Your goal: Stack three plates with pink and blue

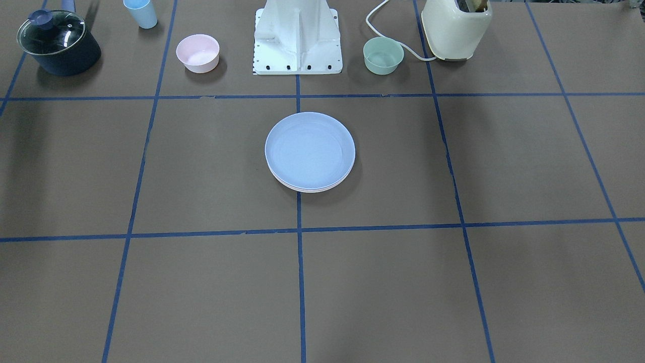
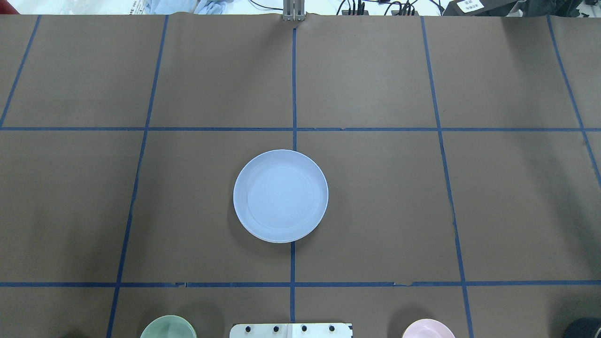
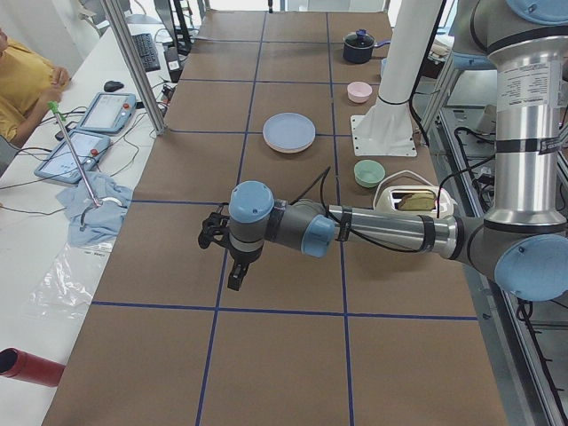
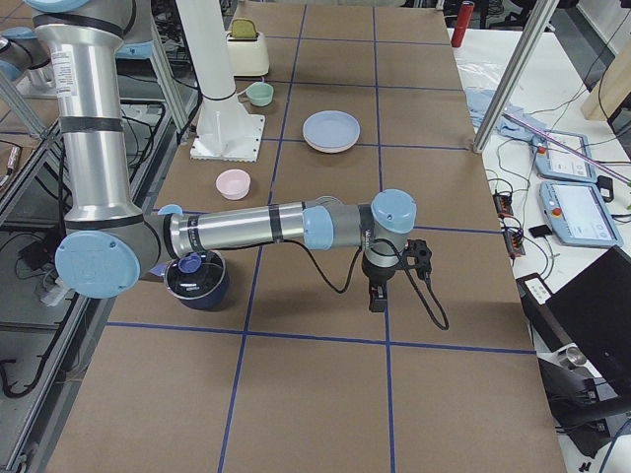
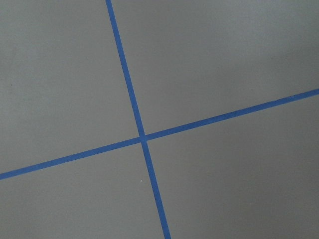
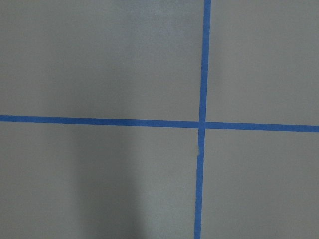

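A brown table marked into squares by blue tape. At its centre sits a stack of round shallow plates, the blue plate on top. In the front-facing view, the pale rims of the lower plates peek out at 6 o'clock under the blue one; their colours are too faint to tell apart.

The left gripper and right gripper each point down over bare table near opposite ends, well apart from the stack. No plate hangs from either. I cannot tell how far either claw is open, as only the side views show them. Both wrist cameras see only tape crossings.

The stacking looks finished. The likely risk is the slight offset of the plates: a nudge from a passing arm could slide the smooth top plate off centre or push the whole stack along the table.

Counts:
- One blue plate, and seemingly two paler plates beneath it, three in all.
- Two small bowls: a pink bowl at 11 o'clock from the stack and a mint-green bowl at 1 o'clock.
- One lidded dark pot.
- One blue cup.
- One cream toaster.
- Two arms.
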### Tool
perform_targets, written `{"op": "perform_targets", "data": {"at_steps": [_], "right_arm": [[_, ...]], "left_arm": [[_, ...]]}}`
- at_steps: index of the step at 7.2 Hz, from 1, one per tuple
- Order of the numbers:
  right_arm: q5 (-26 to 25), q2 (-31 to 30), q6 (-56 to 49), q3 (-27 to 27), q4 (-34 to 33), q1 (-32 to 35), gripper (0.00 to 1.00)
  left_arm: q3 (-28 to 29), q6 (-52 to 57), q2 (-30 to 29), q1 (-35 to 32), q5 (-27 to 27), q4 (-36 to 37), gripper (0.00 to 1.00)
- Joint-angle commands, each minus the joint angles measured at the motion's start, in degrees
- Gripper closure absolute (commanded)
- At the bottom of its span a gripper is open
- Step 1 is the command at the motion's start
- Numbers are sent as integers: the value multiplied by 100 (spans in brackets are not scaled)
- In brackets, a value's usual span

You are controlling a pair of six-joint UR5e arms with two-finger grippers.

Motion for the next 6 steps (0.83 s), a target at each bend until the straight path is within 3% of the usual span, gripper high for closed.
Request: {"op": "perform_targets", "data": {"at_steps": [1, 3, 6], "right_arm": [[64, -30, 32, 0, -34, -2, 0], [371, -39, 23, -27, -34, 6, 0], [390, -56, 14, -18, -7, 6, 0]], "left_arm": [[-44, 16, -29, -146, -58, 74, 0], [-53, 25, 5, -155, -67, 57, 0], [-44, 16, -12, -155, -216, 21, 0]]}}
